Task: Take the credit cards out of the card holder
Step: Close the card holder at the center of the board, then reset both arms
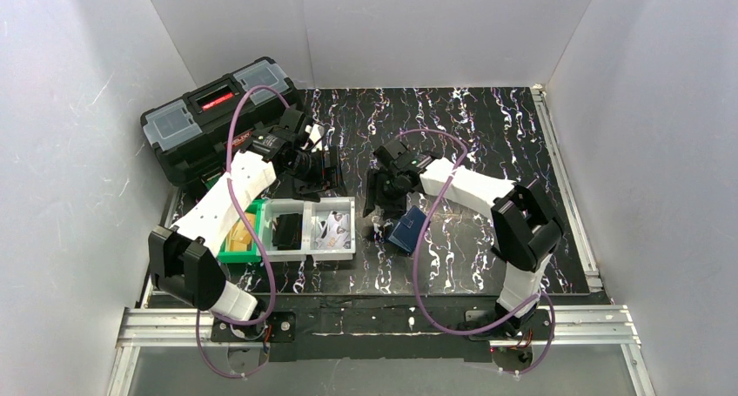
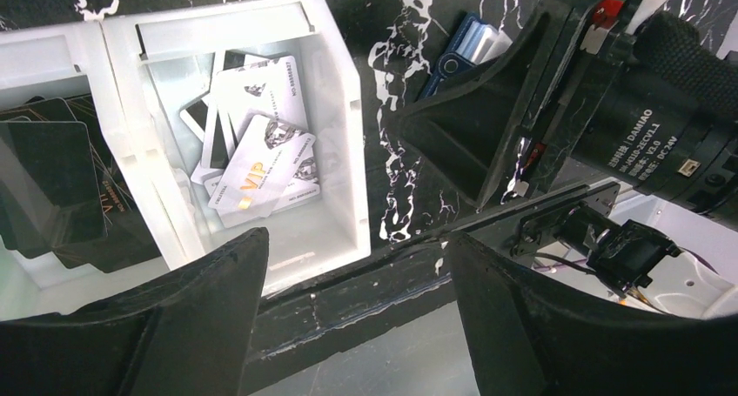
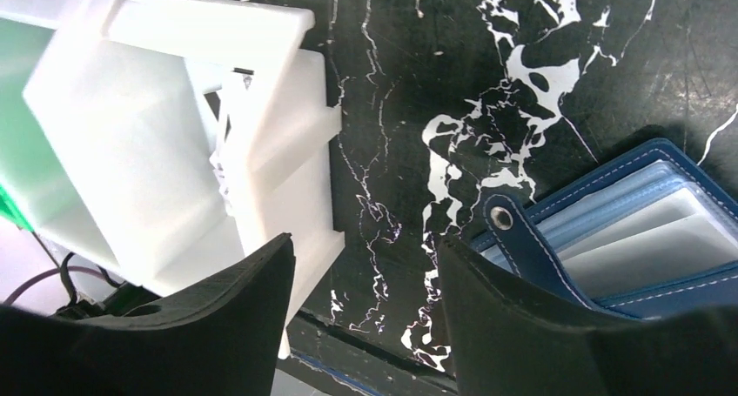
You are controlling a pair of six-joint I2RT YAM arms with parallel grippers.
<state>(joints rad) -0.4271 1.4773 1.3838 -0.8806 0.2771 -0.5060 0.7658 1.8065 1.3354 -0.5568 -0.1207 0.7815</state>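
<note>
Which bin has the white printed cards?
The rightmost white bin, nearest the card holder; the middle bin holds black cards, the green bin orange cards.

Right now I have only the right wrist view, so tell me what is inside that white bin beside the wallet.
Observer: The white bin's compartment nearest the card holder holds a loose pile of white printed cards, one marked VIP.
Operator: Now find me anything orange.
Observer: Orange cards lie in a green tray on the side of the bin away from the card holder.
Operator: Report the left end effector.
Observer: The left end effector is open, with nothing between its fingers.
</note>
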